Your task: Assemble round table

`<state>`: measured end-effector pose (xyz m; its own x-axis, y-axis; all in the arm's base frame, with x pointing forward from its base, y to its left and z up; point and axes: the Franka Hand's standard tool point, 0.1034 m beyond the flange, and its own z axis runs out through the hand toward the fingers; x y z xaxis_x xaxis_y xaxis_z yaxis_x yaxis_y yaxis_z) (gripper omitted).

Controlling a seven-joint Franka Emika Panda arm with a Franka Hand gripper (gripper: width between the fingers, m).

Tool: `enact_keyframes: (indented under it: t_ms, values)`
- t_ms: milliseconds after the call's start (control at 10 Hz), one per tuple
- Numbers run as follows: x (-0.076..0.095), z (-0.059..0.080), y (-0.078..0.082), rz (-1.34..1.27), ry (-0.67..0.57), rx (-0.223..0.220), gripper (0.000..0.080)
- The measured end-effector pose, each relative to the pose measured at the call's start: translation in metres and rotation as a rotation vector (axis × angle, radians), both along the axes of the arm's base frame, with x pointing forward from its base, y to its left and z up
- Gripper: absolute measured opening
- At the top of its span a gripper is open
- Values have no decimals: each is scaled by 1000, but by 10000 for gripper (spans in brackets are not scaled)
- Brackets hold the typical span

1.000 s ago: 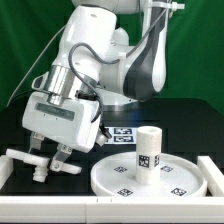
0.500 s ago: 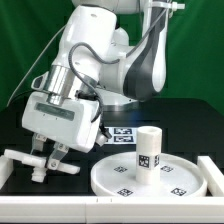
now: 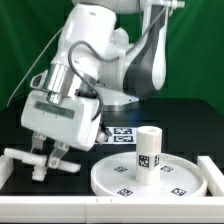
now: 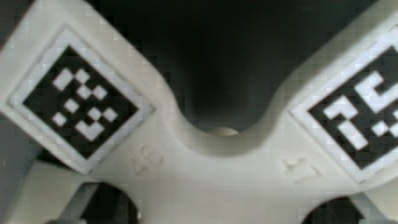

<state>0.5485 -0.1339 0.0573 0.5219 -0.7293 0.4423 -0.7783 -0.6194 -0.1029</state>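
The large round white disc (image 3: 108, 182) with small square tags lies flat at the exterior view's lower right. The short cylindrical leg (image 3: 148, 148) stands upright on it. My gripper (image 3: 47, 157) is low at the exterior view's left, shut on the white T-shaped foot piece (image 3: 64, 166), which is at or just above the black table. In the wrist view the foot piece (image 4: 205, 160) fills the frame from very close, with a black-white tag on each arm. My fingertips are hidden there.
The marker board (image 3: 122, 133) lies behind the disc, at the arm's base. A white bar (image 3: 14, 157) lies at the exterior view's far left, and another white piece (image 3: 215, 168) is at the right edge.
My gripper has shifted slightly upward with the foot piece in it. The disc and the leg have not moved.
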Motion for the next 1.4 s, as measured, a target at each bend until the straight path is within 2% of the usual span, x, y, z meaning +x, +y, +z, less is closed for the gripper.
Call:
enact_keyframes:
  t_ms: [100,200,300,400,500,700,800,900,1000,1100,1200,1300,1400]
  values:
    - [1,34,7,9,-39,42,442]
    - [2,60,11,5,-82,77,442]
    - [4,79,14,5,-114,103,442]
    - [5,90,12,13,-116,130,442]
    - [5,89,14,11,-100,155,443]
    - [5,88,14,12,-98,152,443]
    - [3,85,21,-3,-81,185,443]
    - [4,83,42,-25,-43,266,443]
    - [11,87,60,-33,-32,308,443]
    - [19,92,79,-56,-3,377,443]
    - [26,99,92,-98,-9,423,443]
    - [27,98,107,-123,-5,443,443]
    - [22,88,115,-136,14,434,443]
